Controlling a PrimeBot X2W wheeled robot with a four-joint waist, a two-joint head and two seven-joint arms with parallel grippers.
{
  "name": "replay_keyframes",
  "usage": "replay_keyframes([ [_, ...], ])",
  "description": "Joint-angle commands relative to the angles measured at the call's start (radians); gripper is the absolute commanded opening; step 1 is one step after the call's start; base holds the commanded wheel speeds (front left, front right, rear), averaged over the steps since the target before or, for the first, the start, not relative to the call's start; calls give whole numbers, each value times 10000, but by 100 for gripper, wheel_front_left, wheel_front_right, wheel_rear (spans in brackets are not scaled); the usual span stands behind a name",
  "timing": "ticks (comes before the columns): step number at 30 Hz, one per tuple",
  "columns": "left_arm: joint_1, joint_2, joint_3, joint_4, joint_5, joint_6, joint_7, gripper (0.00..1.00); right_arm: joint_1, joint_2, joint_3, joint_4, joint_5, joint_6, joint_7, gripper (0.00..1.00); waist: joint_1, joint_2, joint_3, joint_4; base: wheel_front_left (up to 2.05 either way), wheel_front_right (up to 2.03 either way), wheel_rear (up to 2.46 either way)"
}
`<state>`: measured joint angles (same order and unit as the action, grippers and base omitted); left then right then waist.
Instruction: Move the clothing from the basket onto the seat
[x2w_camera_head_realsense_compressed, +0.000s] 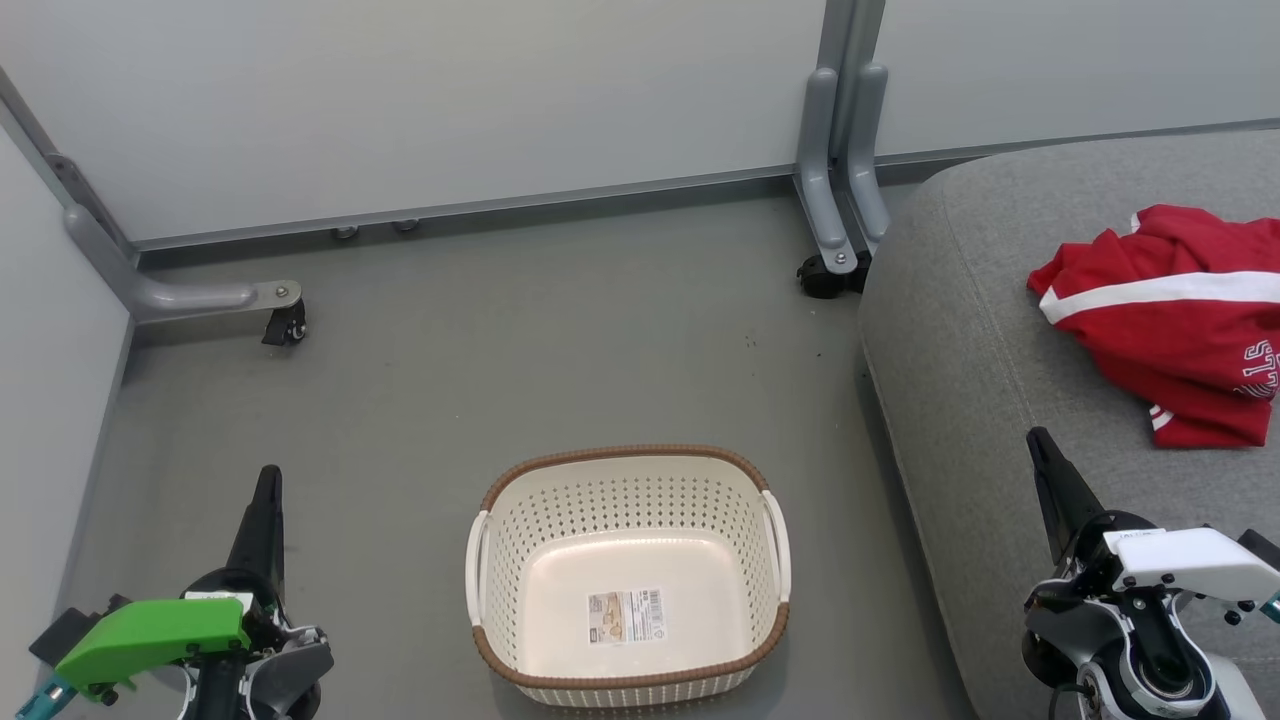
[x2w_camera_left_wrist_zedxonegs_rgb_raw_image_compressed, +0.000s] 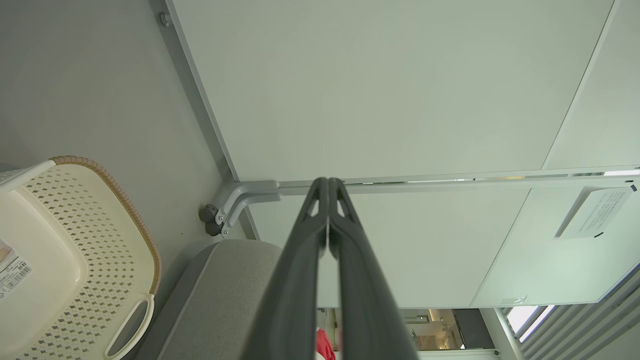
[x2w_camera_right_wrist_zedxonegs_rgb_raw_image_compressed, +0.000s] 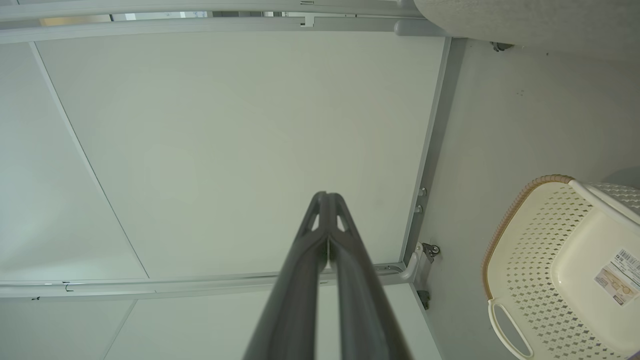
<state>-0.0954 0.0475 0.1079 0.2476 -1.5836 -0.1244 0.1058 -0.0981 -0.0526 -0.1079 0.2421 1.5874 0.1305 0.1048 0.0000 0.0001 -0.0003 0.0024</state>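
Red clothing (x2w_camera_head_realsense_compressed: 1150, 345) tops the seat (x2w_camera_head_realsense_compressed: 960, 400); left wrist perhaps glimpses it.

The left gripper (x2w_camera_head_realsense_compressed: 268, 480) is hanging at the lower left of the head view, its two long dark fingers pressing together and pointing up from a green wrist cover (x2w_camera_head_realsense_compressed: 150, 630). The right gripper (x2w_camera_head_realsense_compressed: 1037, 438) is hanging at the lower right, fingers likewise closing tip to tip, leaning slightly left above a white wrist cover (x2w_camera_head_realsense_compressed: 1190, 560).
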Motion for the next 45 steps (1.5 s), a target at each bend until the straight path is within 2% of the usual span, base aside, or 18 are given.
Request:
replay_keyframes([
  [1,-204,49,70,-38,-206,-100,88,0,-150,-6,-42,29,174,4,73,0,0,-1,12,-9,0,0,0],
  [45,-197,51,83,-34,-303,-93,115,0,-138,16,-77,42,280,4,118,0,0,-1,34,-24,0,0,0],
])
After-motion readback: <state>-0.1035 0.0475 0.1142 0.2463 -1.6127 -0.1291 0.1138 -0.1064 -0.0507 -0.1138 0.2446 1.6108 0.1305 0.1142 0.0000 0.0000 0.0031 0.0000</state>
